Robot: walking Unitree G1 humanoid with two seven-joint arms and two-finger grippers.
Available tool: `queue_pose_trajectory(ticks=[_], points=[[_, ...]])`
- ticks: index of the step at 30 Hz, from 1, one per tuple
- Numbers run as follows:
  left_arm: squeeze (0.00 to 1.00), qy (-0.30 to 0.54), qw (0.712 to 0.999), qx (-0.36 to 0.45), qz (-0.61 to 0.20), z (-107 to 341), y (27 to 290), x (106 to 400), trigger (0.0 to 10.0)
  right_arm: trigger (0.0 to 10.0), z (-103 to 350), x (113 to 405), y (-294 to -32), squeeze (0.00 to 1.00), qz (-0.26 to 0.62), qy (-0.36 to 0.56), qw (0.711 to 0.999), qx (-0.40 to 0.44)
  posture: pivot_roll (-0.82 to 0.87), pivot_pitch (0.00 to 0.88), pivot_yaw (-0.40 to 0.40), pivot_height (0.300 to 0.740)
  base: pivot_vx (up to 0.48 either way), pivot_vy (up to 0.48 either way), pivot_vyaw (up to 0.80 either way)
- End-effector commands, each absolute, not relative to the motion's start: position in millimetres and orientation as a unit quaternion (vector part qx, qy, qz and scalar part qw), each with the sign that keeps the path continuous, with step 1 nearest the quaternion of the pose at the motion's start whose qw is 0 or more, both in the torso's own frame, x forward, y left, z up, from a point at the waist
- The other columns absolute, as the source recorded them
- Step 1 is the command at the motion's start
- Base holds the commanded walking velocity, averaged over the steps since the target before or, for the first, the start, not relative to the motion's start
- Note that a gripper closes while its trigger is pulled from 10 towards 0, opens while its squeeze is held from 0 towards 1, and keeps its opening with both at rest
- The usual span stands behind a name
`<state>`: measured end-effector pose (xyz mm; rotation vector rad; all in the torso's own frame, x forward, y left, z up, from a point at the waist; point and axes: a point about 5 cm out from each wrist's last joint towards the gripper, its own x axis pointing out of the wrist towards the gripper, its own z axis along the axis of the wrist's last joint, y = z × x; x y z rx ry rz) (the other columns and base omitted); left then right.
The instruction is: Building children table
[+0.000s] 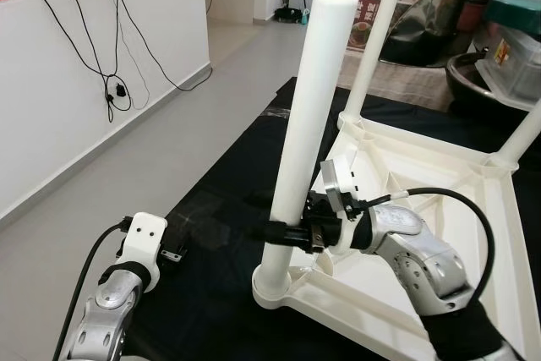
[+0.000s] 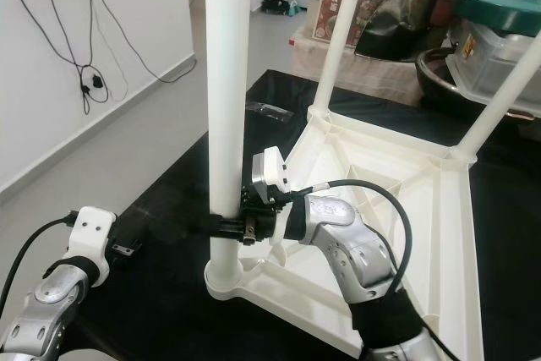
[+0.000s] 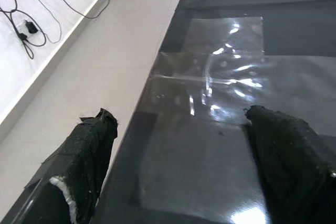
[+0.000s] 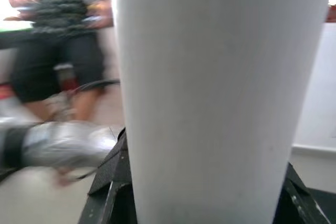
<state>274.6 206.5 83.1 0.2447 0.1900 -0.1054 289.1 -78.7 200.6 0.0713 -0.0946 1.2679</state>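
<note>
A white children's table top (image 1: 423,209) lies upside down on a black mat. A thick white leg (image 1: 308,99) stands upright in its near left corner socket (image 1: 272,283). My right gripper (image 1: 283,232) is shut on this leg low down, just above the socket; the leg (image 4: 220,93) sits between the black fingers (image 4: 105,187) in the right wrist view. Two more legs (image 1: 376,31) rise from the far corners. My left gripper (image 3: 189,166) is open, hovering over the mat at the left, holding nothing.
The black mat (image 1: 220,209) covers a work table above the grey floor (image 1: 127,150); clear plastic film (image 3: 210,77) lies on it. A white wall with hanging cables (image 1: 110,82) runs along the left. Storage boxes and pots (image 1: 499,48) crowd the back right. A person (image 4: 58,35) stands blurred behind the leg.
</note>
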Motion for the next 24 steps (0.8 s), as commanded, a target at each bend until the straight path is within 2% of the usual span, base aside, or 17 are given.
queue_pose_trajectory(ticks=[1,2,3,4,5,8,9,10,11,12,14,21,22,23,24], points=[[0.00,0.110,0.985,0.124,-0.056,76.8,205.2,272.4,10.0,0.0,165.9,322.5,-101.5,0.00,0.392,0.040,0.918,0.032,0.12,0.000,-0.066,0.740,0.000,0.000,0.00],[0.00,0.110,0.985,0.124,-0.056,76.8,205.2,272.4,10.0,0.0,165.9,322.5,-101.5,0.00,0.392,0.040,0.918,0.032,0.12,0.000,-0.066,0.740,0.000,0.000,0.00],[0.00,0.108,0.985,0.124,-0.059,77.5,204.0,274.2,10.0,0.0,150.1,341.1,-131.0,0.00,0.188,0.080,0.979,0.025,0.11,0.000,-0.060,0.740,0.000,0.000,0.00],[0.00,0.108,0.985,0.124,-0.060,78.1,203.8,275.8,10.0,0.0,137.1,342.7,-156.3,0.00,0.043,0.109,0.993,0.019,0.11,0.000,-0.056,0.740,0.000,0.000,0.00],[0.00,0.108,0.984,0.125,-0.061,78.2,204.0,277.3,10.0,0.0,126.7,335.9,-176.5,0.00,-0.061,0.130,0.990,0.013,0.10,0.000,-0.056,0.740,0.000,0.000,0.00],[0.00,0.108,0.984,0.126,-0.061,78.2,204.3,278.3,10.0,0.0,123.0,327.3,-187.4,0.00,-0.105,0.136,0.985,0.009,0.10,0.000,-0.056,0.740,0.000,0.000,0.00],[0.00,0.107,0.985,0.125,-0.061,79.0,203.4,279.1,10.0,2.9,124.0,319.3,-190.9,0.00,-0.115,0.134,0.984,0.005,0.10,0.000,-0.056,0.740,0.000,0.000,0.00],[0.00,0.107,0.985,0.125,-0.061,79.0,203.4,279.1,10.0,2.9,124.0,319.3,-190.9,0.00,-0.115,0.134,0.984,0.005,0.10,0.000,-0.056,0.740,0.000,0.000,0.00],[0.00,0.106,0.985,0.123,-0.062,78.9,201.4,278.6,10.0,10.0,127.4,313.5,-189.0,0.00,-0.102,0.126,0.987,0.003,0.09,0.000,-0.053,0.740,0.000,0.000,0.00],[0.00,0.105,0.985,0.122,-0.063,78.8,200.0,278.1,10.0,10.0,130.1,310.7,-186.2,0.00,-0.090,0.119,0.989,0.002,0.09,0.000,-0.053,0.740,0.000,0.000,0.00],[0.00,0.107,0.985,0.121,-0.064,76.6,198.3,277.0,10.0,10.0,137.5,311.3,-168.5,0.00,-0.006,0.089,0.996,0.009,0.09,0.000,-0.060,0.740,0.000,0.000,0.00],[0.00,0.108,0.985,0.122,-0.064,75.6,198.2,277.0,10.0,10.0,139.4,313.6,-158.7,0.00,0.014,0.075,0.997,0.033,0.09,0.000,-0.060,0.740,0.000,0.000,0.00],[0.00,0.107,0.985,0.121,-0.062,76.5,199.8,277.8,10.0,10.0,152.6,320.2,-137.7,1.00,0.113,0.066,0.989,0.065,0.10,0.000,-0.066,0.740,0.000,0.000,0.00],[0.00,0.107,0.985,0.121,-0.062,76.5,199.8,277.8,10.0,10.0,152.6,320.2,-137.7,1.00,0.113,0.066,0.989,0.065,0.10,0.000,-0.066,0.740,0.000,0.000,0.00],[0.00,0.105,0.985,0.121,-0.060,77.3,201.2,279.0,10.0,10.0,169.6,326.0,-121.9,0.00,0.206,0.039,0.975,0.077,0.10,0.000,-0.068,0.740,0.000,0.000,0.00]])
